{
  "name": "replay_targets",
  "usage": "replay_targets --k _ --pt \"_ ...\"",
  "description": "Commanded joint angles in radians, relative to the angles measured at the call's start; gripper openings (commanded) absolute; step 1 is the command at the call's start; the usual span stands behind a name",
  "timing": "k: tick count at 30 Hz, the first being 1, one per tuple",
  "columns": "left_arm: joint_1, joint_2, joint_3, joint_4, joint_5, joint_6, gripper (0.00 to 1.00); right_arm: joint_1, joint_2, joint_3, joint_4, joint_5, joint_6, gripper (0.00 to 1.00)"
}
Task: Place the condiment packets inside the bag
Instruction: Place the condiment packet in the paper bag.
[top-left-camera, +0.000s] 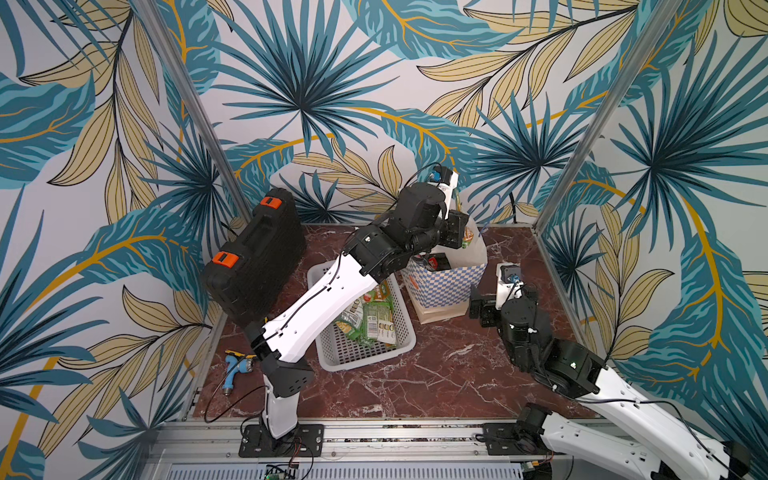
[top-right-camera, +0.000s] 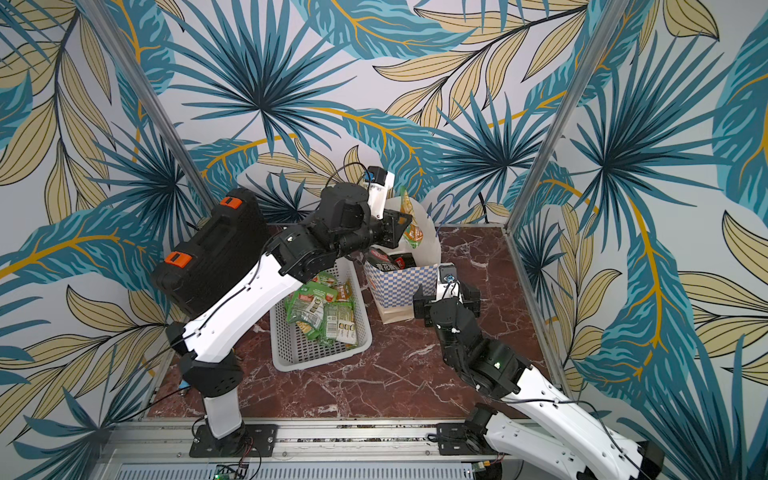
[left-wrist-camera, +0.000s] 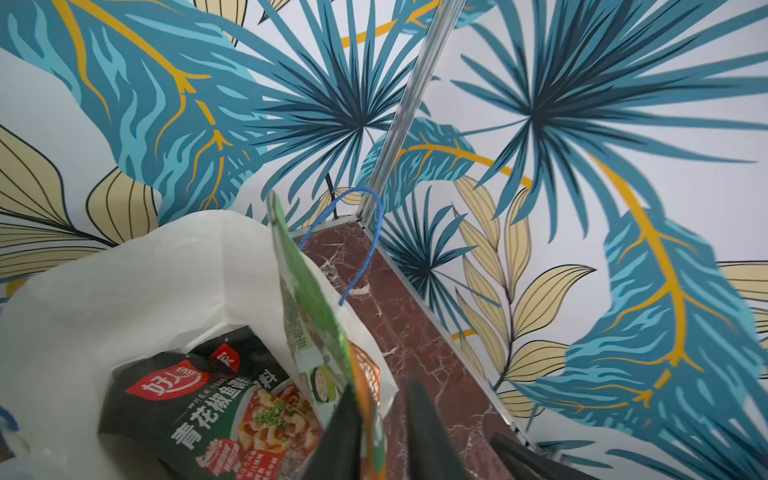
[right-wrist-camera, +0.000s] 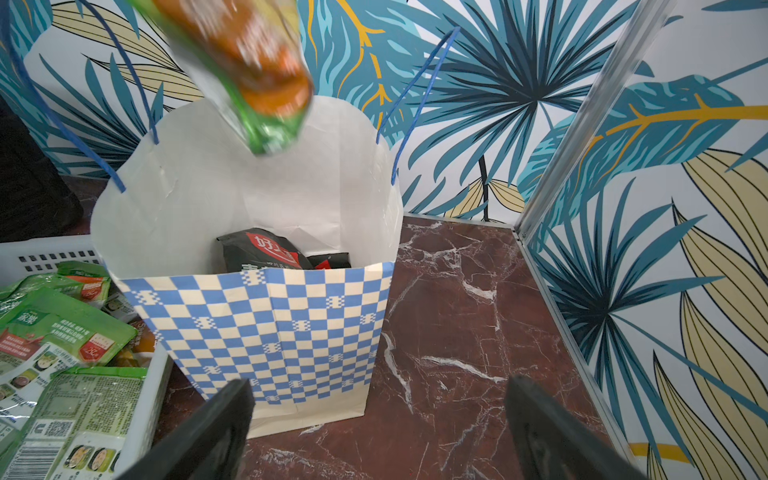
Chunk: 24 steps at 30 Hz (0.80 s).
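Lying inside the bag (left-wrist-camera: 124, 282), dark pouch (left-wrist-camera: 187, 415) reads "青花椒鱼".

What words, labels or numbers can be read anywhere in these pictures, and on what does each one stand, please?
"好人家": red logo on the dark-green pouch inside the bag.
"青花椒鱼": large white characters on the same pouch; what follows them is partly covered.
"家樂": on a green packet in the white basket.
Fine print, barcodes and QR code on the packets: too small to read.

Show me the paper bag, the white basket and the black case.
paper bag (right-wrist-camera: 270, 324): right wrist view, checkered front wall.
white basket (top-left-camera: 370, 356): in a top view, near wall.
black case (top-left-camera: 257, 266): in a top view, ribbed side.
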<state>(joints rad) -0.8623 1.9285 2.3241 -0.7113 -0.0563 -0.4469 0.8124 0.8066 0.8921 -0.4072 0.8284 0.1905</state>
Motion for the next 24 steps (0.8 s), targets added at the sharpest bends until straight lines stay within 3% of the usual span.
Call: replay_targets --k 1,3,6,8,19,24 --pt "0.037 0.044 0.103 -0.095 0.028 0.041 0.69 -0.002 0.016 -0.005 0.002 -0.030 -0.009 1.00" --pt "0.030 0.030 0.098 -0.119 0.040 0.051 0.74 -0.002 0.028 -0.001 0.001 -0.040 -0.011 1.00" --pt "-0.006 -0.074 -0.021 -0.083 0.004 0.088 0.82 -0.002 0.041 0.004 -0.001 -0.059 -0.013 1.00" --pt "-0.034 -0.176 -0.151 -0.041 -0.043 0.119 0.89 -0.002 0.044 0.004 0.002 -0.077 -0.011 1.00" --pt "-0.037 -0.760 -0.992 0.220 -0.363 0.107 0.99 -0.003 0.074 0.008 0.011 -0.136 -0.009 1.00" --pt "0.033 -0.912 -1.266 0.263 -0.464 0.072 1.00 -0.002 0.100 0.013 0.020 -0.174 -0.001 0.99"
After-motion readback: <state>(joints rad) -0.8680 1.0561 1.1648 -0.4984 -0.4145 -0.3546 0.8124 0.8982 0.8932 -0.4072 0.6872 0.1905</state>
